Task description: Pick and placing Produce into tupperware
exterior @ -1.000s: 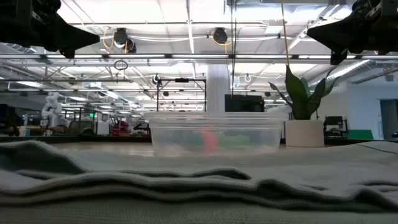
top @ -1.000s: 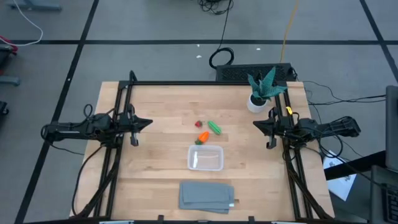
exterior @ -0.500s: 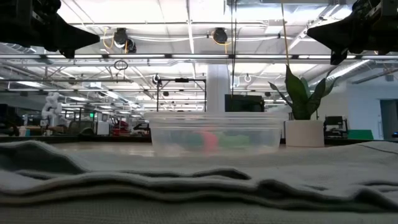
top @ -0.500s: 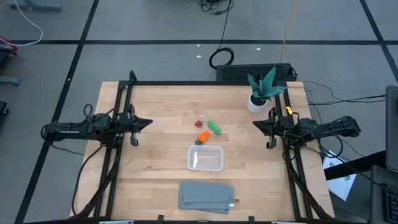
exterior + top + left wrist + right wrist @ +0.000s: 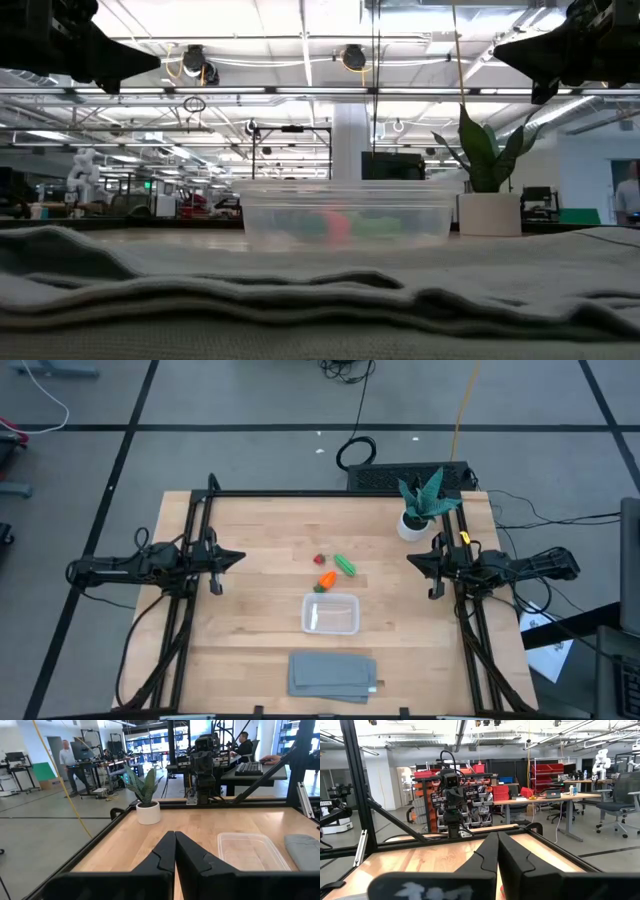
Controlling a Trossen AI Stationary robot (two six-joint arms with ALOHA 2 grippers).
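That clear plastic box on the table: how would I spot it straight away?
Start at the wooden table and find its middle. The clear rectangular plastic container sits there, between three tiny toy food pieces and a flat grey folded cloth. It alone is see-through, with rounded corners.

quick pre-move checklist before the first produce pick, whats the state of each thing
1. Tupperware empty, upright, lid off: ok.
2. Carrot piece, green piece, red piece lying on the table beyond the tupperware, unobstructed: ok.
3. Left end effector shut, must open before grasping: not ok.
4. Right end effector shut, parked at its side: ok.
5. Grey cloth away from the produce: ok.
6. Potted plant off the reach path: ok.
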